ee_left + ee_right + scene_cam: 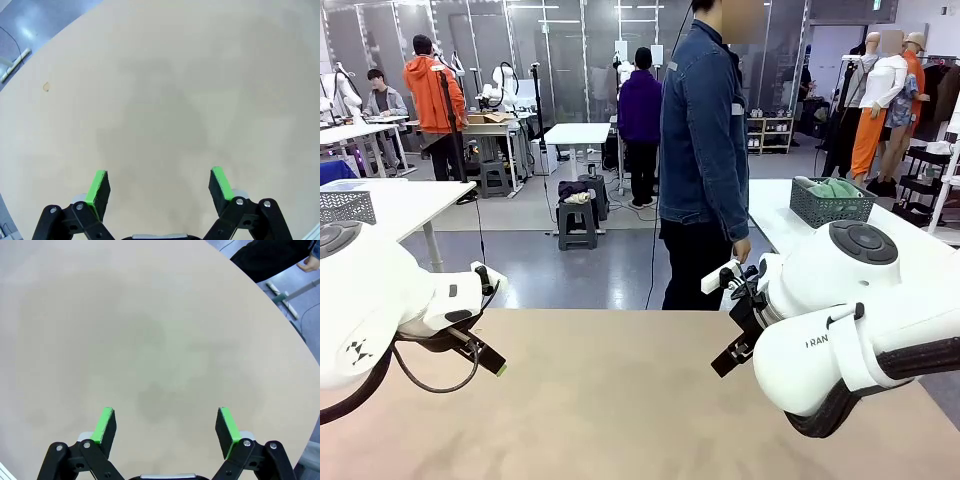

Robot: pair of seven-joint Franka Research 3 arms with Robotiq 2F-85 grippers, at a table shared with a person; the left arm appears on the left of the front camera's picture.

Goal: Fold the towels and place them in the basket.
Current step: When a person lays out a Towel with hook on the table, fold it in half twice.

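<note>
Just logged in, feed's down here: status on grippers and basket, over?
Left gripper open, right gripper open, both empty over the table. Grey basket with greenish cloth on another table, far right. Person standing at far edge.

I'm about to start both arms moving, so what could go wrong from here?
1. The person stands at the table's far edge, one hand hanging near the right arm; a swing there might strike it.
2. The basket holding green towels sits on another table behind, probably out of reach; the left end effector and right end effector, open over the tabletop, have nothing to grasp.
</note>
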